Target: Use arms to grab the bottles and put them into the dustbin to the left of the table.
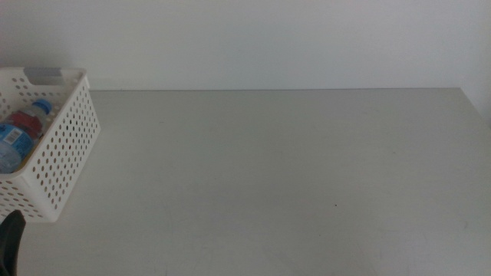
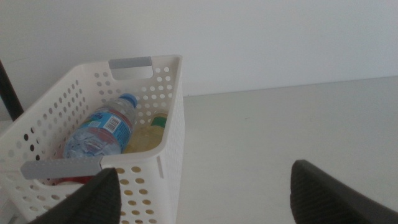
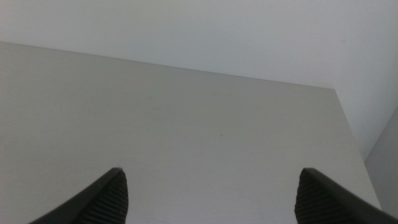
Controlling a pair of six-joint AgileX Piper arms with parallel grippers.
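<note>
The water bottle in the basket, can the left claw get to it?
Probably yes. The left claw is open beside the basket, whose top is uncovered, and the water bottle lies on top of the other things inside.

One white basket [image 2: 171, 118] stands on one tabletop [image 1: 268, 176]. In it lie three drink containers that can be made out: one blue-capped water bottle [image 2: 99, 132], one bottle of pale yellow liquid [image 2: 144, 138] with a green cap, and one red item [image 2: 68, 180] of which only a sliver shows in the left wrist view, too hidden to name. The basket carries two grey tabs [image 2: 130, 67], one on each short rim. Two hands appear, each with two dark jaws set wide apart: the left hand [image 2: 202, 193] and the right hand [image 3: 208, 196].
</note>
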